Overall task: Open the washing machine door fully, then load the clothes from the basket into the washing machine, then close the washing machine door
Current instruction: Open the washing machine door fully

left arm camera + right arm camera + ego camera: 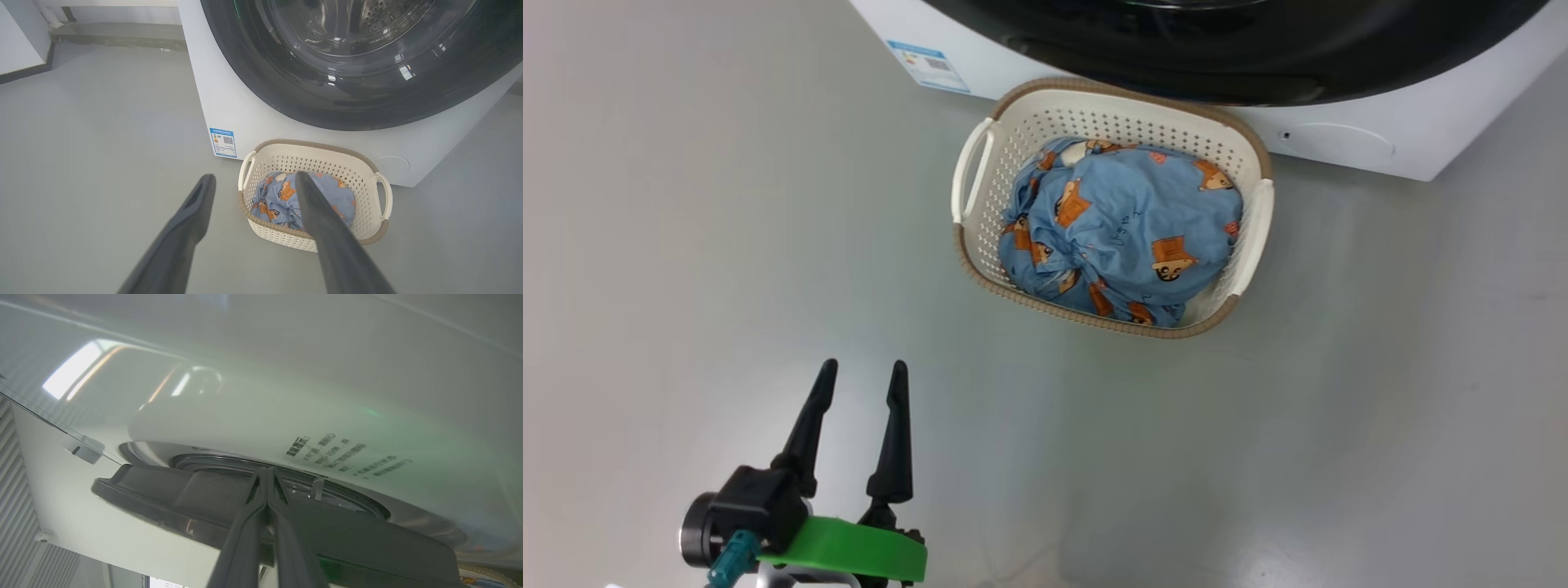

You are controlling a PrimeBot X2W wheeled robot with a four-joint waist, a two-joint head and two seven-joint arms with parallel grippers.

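Observation:
The cream basket (1045,122) (310,143) stands on the floor against the white washing machine (1421,131) (229,102), just below its black-rimmed door (1176,57) (286,94). The light blue clothes (1127,229) (278,196) lie bundled inside the basket. My left gripper (863,366) (254,175) hangs open and empty over the floor, short of the basket and to its left. In the right wrist view my right gripper (267,470) is shut with nothing between its fingers. Its tips rest at the edge of the dark door (184,494), where it meets the machine's white front (286,416).
Grey floor spreads left and right of the basket. A blue label sticker (929,65) (223,142) and a round white flap (1339,143) (390,163) mark the machine's lower front. A low grey step (114,36) runs along the wall behind the machine.

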